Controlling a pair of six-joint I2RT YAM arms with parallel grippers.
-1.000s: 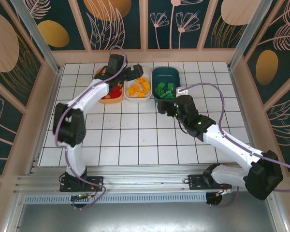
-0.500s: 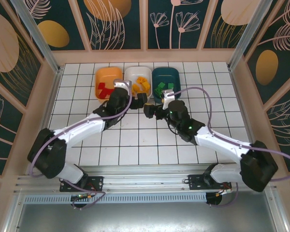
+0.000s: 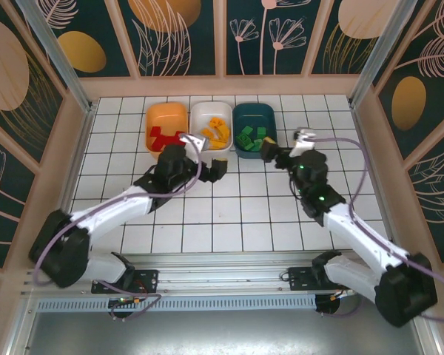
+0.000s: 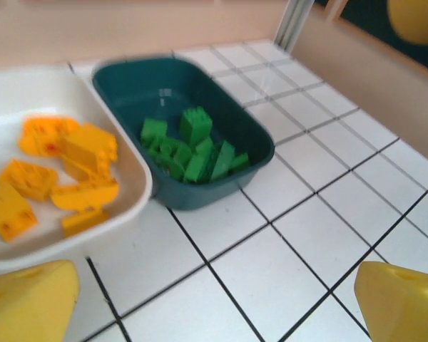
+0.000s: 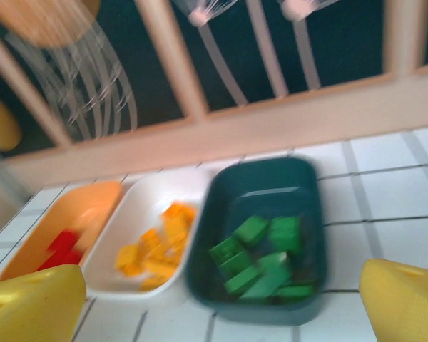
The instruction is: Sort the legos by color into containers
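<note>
Left claw (image 3: 216, 168) and right claw (image 3: 271, 151): both spread open, empty, over the white tiled table (image 3: 207, 214). Left has drawn back from the trays, right has swung rightward.

Beyond:
- small red plastic bricks (image 3: 161, 137) in the orange plastic tray (image 3: 166, 113)
- yellow-orange bricks (image 3: 214, 133) in the white tray (image 3: 206, 113)
- green bricks (image 3: 251, 137) in the dark teal tray (image 3: 255, 113)

Sorting looks finished.

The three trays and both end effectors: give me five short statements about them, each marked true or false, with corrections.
1. The green legos lie in the dark teal tray. True.
2. The white tray stands between the orange tray and the dark teal tray. True.
3. The red legos lie in the white tray. False: they lie in the orange tray.
4. The left end effector grips a yellow brick. False: it is open, with nothing between its fingers.
5. The right end effector is open. True.
</note>
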